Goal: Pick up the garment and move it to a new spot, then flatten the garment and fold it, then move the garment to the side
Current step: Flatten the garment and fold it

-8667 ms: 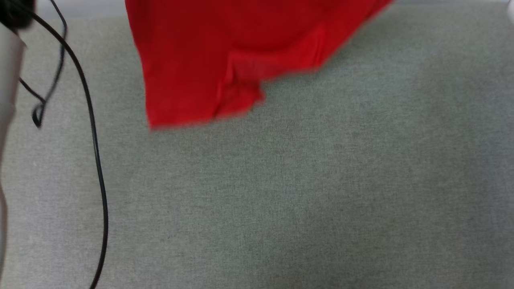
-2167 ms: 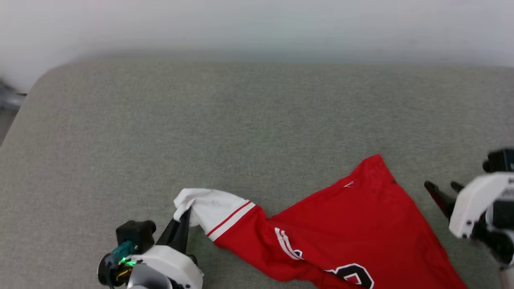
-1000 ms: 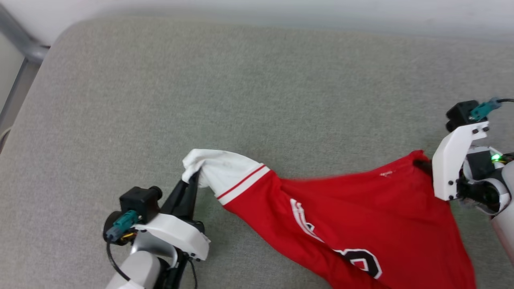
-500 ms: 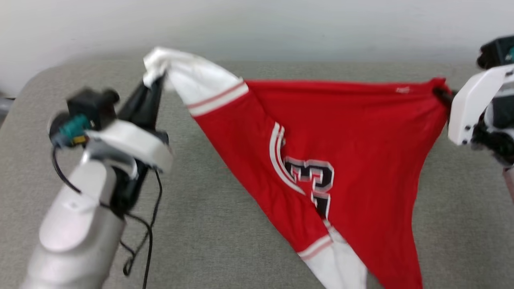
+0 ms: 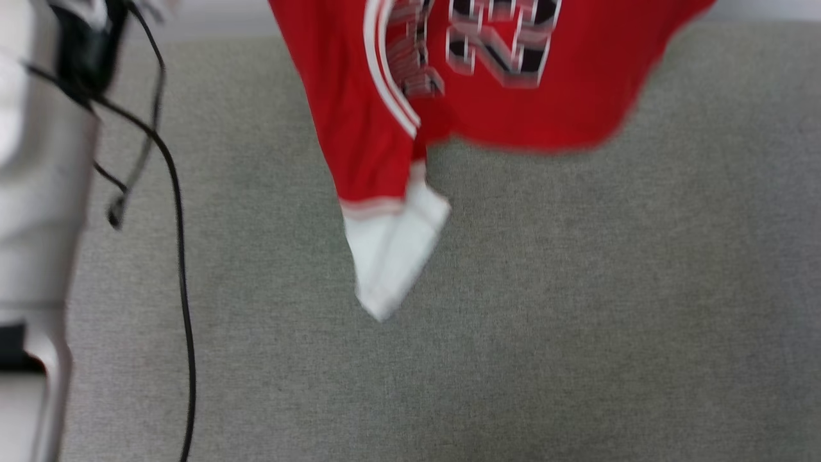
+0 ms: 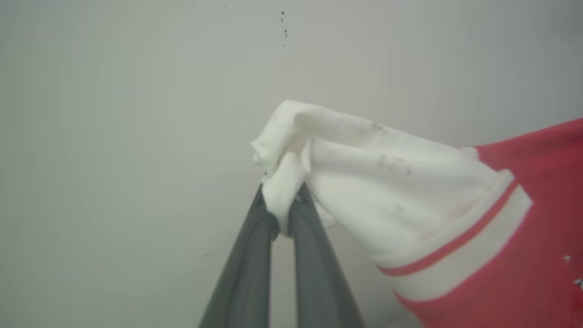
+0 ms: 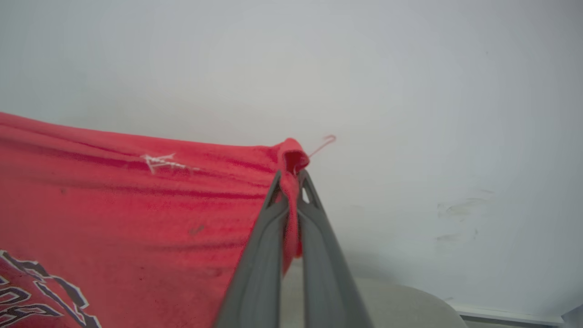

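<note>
Silver forearm (image 5: 38,192); black cable (image 5: 181,276); grey-fingered left hand (image 6: 282,200)

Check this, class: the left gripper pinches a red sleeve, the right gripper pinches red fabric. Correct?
No. The left wrist view shows the left gripper pinching the garment's white sleeve; the right gripper does pinch red fabric.

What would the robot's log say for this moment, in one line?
garment: hanging | left gripper: shut on white sleeve | right gripper: shut on red edge | below: grey cushion
</note>
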### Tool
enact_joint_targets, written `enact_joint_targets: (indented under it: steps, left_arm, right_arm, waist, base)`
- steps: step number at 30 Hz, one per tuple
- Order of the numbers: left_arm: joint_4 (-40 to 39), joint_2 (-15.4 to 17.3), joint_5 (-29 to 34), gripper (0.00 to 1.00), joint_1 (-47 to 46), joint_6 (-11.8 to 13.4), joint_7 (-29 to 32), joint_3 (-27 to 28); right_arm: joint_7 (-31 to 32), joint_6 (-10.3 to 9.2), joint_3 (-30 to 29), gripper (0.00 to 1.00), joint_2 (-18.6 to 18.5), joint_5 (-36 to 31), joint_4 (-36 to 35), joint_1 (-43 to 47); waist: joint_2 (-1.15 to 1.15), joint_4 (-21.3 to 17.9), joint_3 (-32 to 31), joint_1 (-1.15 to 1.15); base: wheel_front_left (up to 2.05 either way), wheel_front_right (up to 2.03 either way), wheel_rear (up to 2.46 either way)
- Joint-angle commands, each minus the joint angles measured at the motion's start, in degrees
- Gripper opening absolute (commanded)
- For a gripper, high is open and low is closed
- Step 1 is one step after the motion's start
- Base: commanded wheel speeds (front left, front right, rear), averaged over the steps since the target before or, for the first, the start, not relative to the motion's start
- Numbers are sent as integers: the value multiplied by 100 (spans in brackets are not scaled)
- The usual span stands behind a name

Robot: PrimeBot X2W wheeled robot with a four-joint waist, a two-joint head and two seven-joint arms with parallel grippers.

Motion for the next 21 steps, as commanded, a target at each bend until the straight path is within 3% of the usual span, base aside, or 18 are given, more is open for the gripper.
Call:
enact_joint_targets:
  steps: [1, 11, 21]
  left_arm:
    - [101, 107, 71, 0, -235, 3, -39, 13]
    - [929, 296, 394, 0, -2293, -67, -425, -40]
    - [1663, 209, 334, 0, -2818, -119, -701, -88]
  right_arm:
    - [-76, -16, -89, 0, -88, -115, 17, -169]
    - [-631, -22, -331, 0, -53, -638, 234, -1647]
    - [-1214, -19, -212, 0, 348, -759, 809, -2266]
  waist:
    - [0, -45, 279, 0]
    - [0, 27, 1241, 0]
    - [0, 132, 1962, 0]
  base:
    - [0, 0, 0]
    - [0, 0, 0]
    - [0, 0, 0]
